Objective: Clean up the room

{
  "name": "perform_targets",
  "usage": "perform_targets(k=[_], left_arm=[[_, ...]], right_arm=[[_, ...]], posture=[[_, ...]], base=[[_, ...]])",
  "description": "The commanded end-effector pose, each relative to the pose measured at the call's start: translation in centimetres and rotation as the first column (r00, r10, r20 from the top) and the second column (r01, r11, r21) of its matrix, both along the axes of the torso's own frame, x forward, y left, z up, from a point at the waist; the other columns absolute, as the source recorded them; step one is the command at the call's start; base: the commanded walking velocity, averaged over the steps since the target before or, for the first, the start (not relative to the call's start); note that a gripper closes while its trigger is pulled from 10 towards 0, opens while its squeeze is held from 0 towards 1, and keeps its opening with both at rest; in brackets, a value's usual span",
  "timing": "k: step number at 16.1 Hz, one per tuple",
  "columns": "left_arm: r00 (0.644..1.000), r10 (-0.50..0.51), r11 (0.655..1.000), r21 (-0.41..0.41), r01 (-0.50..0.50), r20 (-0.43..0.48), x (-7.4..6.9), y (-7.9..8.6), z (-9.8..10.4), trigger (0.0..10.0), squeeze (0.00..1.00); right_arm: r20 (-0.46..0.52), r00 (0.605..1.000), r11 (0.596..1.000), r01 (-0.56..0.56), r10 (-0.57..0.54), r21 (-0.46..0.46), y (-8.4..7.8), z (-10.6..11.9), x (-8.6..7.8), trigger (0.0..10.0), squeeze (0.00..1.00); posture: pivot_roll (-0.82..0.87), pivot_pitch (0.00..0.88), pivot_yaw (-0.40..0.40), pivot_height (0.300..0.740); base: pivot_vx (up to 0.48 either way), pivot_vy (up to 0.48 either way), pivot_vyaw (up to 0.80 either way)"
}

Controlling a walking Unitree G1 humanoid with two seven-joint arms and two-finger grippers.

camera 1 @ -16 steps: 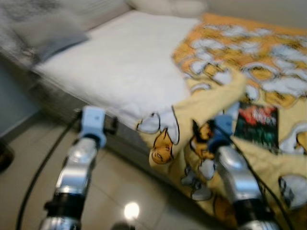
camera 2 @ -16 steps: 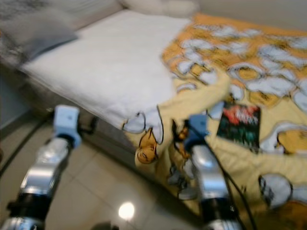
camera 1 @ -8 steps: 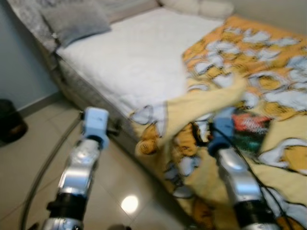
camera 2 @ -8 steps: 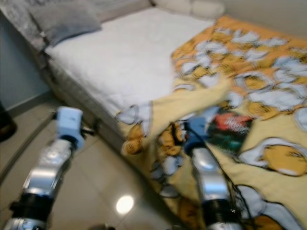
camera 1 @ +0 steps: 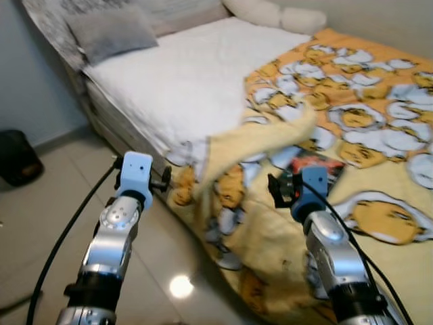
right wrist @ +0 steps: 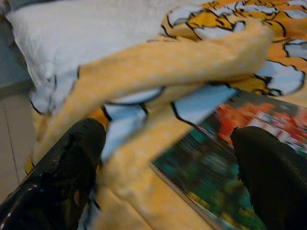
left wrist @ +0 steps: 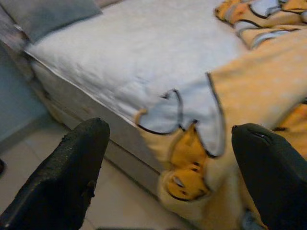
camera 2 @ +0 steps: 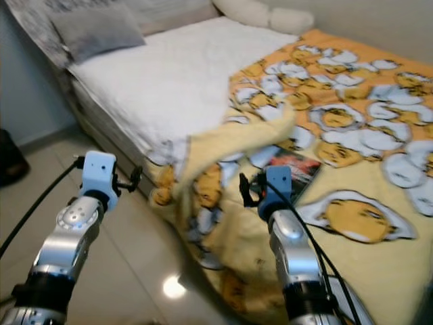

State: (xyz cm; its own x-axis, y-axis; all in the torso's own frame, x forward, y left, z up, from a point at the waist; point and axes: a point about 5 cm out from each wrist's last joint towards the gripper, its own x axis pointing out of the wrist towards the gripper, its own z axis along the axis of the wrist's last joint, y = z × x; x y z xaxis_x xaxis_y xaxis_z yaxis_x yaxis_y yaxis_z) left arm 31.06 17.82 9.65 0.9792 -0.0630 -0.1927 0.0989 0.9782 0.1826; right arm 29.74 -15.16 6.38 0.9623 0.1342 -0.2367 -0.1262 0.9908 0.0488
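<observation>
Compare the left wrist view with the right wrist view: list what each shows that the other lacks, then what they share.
Left wrist view alone: a grey pillow. Right wrist view alone: a book lying on the yellow blanket, beside its fold. Both: the floor beside the bed, the white sheet, the blanket's folded edge, and open black fingers, left gripper, right gripper.

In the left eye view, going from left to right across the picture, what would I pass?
Dark bin on the floor → left gripper → folded-over edge of the yellow blanket → right gripper → magazine lying on the blanket.
</observation>
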Motion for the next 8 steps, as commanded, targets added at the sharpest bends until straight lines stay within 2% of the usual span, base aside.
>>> perform_targets(k=[1, 2, 3, 5, 8], left_arm=[[1.0, 0.01, 1.0, 0.009, -0.01, -0.004, -0.13, 0.57, -0.06, 10.0, 0.53], [1.0, 0.009, 1.0, 0.009, -0.009, -0.004, -0.12, 0.57, -0.07, 10.0, 0.53], [1.0, 0.007, 1.0, 0.009, -0.007, -0.001, -0.12, 0.52, -0.05, 10.0, 0.52], [1.0, 0.009, 1.0, -0.016, -0.009, -0.007, -0.16, 0.4, -0.2, 10.0, 0.49], [1.0, -0.014, 1.0, -0.006, 0.014, 0.0, -0.16, 0.3, -0.19, 10.0, 0.49]], right_arm=[[0.012, 0.999, 0.999, -0.038, 0.038, 0.0, 0.99, 0.42, 0.2, 10.0, 0.0], [0.012, 0.999, 0.999, -0.039, 0.039, 0.0, 1.03, 0.42, 0.2, 10.0, 0.0], [0.008, 1.0, 0.999, -0.024, 0.024, 0.024, 1.0, 0.31, 0.16, 10.0, 0.0], [0.002, 1.0, 0.999, -0.024, 0.024, 0.028, 0.92, 0.1, 0.1, 10.0, 0.0], [-0.013, 1.0, 0.999, -0.023, 0.024, 0.03, 0.9, -0.12, 0.05, 10.0, 0.0]], posture=[[-0.05, 0.0, 0.03, 0.74], [-0.05, 0.0, 0.03, 0.74], [-0.05, 0.0, 0.03, 0.74], [-0.05, 0.0, 0.032, 0.74], [-0.05, 0.0, 0.033, 0.74]], base=[[0.0, -0.412, 0.8], [0.0, -0.412, 0.8], [0.0, -0.39, 0.0], [0.0, 0.0, 0.0], [0.0, 0.0, 0.0]])
